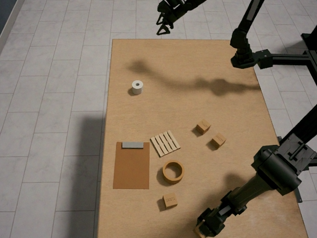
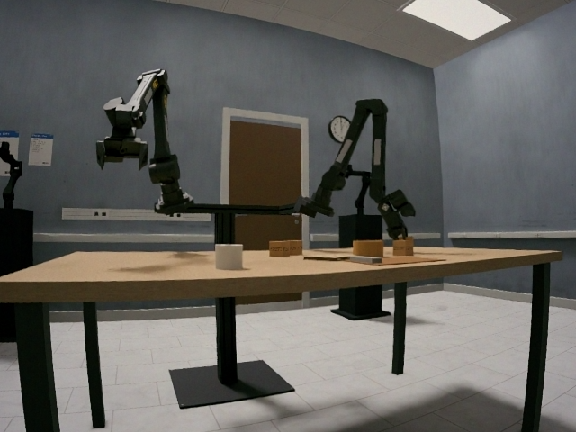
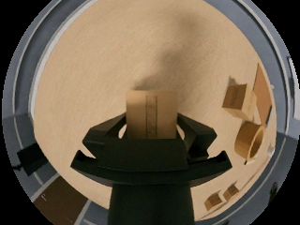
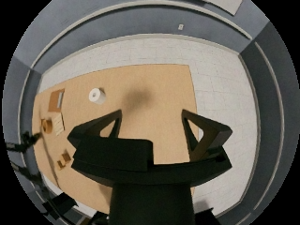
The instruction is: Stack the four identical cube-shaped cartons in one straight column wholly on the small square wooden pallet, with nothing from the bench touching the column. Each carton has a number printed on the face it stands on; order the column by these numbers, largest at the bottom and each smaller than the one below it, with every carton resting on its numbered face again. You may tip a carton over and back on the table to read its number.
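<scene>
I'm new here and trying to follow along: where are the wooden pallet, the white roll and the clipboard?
Wooden pallet (image 1: 164,145): top view, on a middle slat.
White roll (image 2: 229,256): exterior view, on its curved side.
Clipboard (image 1: 131,169): top view, on its brown board below the clip.

Dim light, apparently overhead; soft shadows.

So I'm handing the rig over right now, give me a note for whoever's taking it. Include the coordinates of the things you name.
Left gripper (image 1: 201,228) (image 2: 399,235) (image 3: 151,123): closed on a carton (image 1: 197,231) (image 2: 409,241) (image 3: 151,110).
Right gripper (image 1: 157,28) (image 2: 121,167) (image 4: 151,113): open, holding nothing.
Loose cartons: one beside the ring (image 1: 165,176) (image 2: 367,247) (image 3: 246,141), two close together.
Done: no stacking; pallet (image 1: 161,145) (image 2: 325,256) (image 4: 58,124) bare.
Left: confirm the numbers, which I can't read here, then stack all four, largest at bottom.
</scene>
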Motion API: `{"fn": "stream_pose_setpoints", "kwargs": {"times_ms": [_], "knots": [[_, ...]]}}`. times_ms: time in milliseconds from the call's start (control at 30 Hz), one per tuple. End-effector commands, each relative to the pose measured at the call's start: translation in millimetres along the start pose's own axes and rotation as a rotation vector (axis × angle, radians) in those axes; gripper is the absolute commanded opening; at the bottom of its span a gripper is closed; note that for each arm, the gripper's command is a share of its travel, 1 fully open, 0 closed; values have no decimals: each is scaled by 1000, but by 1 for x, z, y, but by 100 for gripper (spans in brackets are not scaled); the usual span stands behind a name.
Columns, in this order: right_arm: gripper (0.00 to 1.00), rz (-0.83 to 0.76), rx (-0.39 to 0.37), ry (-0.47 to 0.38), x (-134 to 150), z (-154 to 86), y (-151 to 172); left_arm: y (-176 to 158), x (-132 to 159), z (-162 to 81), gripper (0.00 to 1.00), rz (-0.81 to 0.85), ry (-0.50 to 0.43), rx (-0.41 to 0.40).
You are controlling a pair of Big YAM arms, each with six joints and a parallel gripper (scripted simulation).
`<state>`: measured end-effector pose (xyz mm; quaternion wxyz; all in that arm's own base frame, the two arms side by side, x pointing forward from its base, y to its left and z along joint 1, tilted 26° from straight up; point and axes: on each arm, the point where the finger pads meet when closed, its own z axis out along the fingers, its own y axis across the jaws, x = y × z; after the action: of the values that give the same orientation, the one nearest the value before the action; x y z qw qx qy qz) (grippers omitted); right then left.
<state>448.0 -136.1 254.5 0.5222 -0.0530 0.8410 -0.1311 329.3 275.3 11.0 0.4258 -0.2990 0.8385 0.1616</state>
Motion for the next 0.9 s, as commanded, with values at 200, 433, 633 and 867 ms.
{"fn": "stream_pose_setpoints", "kwargs": {"times_ms": [200, 433, 633, 867], "knots": [[100, -12, 10, -21, -13, -1, -5, -5, -5, 6, 50, -9, -20, 7], [100, -12, 10, -21, -13, -1, -5, -5, -4, 8, 50, -10, -23, 6], [100, -12, 10, -21, -13, -1, -5, -4, -2, 10, 50, -10, -20, 6], [100, -12, 10, -21, -13, -1, -5, -4, 0, 13, 50, -10, -20, 5]]}}
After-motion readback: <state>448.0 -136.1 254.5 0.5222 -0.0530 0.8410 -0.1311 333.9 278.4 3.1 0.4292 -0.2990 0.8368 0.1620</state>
